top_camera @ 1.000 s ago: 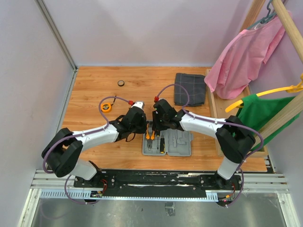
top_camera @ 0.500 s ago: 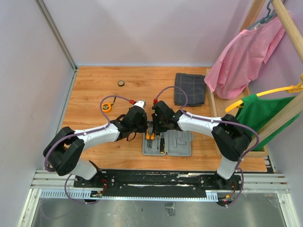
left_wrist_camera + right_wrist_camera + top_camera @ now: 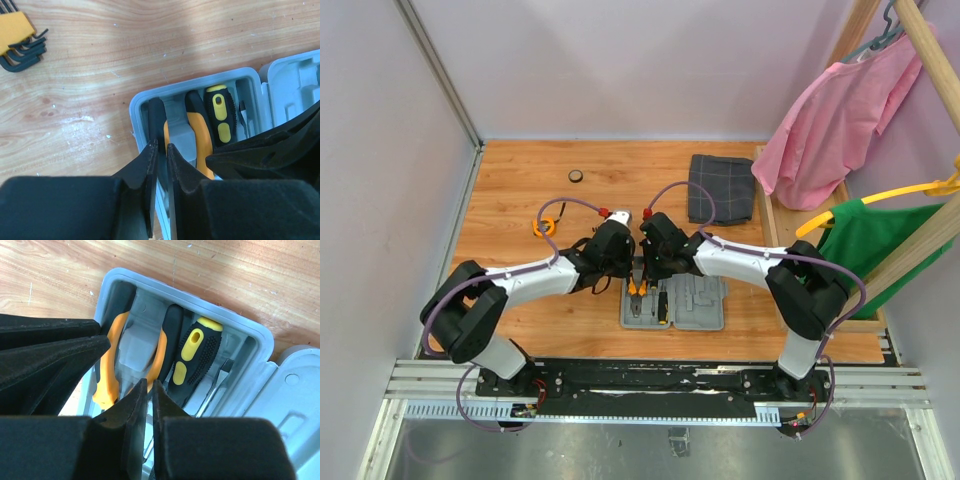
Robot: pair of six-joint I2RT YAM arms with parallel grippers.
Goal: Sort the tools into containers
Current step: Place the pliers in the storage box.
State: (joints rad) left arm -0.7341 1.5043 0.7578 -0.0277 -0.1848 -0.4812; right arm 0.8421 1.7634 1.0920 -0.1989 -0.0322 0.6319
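The grey tool case (image 3: 698, 305) lies open near the table's front. In its left half lie orange-and-black pliers (image 3: 200, 142) (image 3: 112, 355) and beside them a yellow-and-black screwdriver (image 3: 220, 115) (image 3: 192, 357). My left gripper (image 3: 160, 145) hangs over the case's left rim (image 3: 137, 105) by the pliers' left handle, its jaws almost together with nothing between them. My right gripper (image 3: 149, 382) hovers over the pliers' right handle, also drawn to a thin slit and empty. From above, both grippers (image 3: 625, 262) (image 3: 652, 265) meet at the case's far left corner.
A yellow holder of black hex keys (image 3: 17, 37) lies on the wood left of the case. A small round orange tape measure (image 3: 544, 226) and a small dark disc (image 3: 576, 176) lie further back. A folded checked cloth (image 3: 721, 200) lies at the back right, with a wooden rack (image 3: 775, 240) beyond it.
Both pairs of jaws have narrowed. The left arm has shifted a little to the right, closer to the case and the right gripper.
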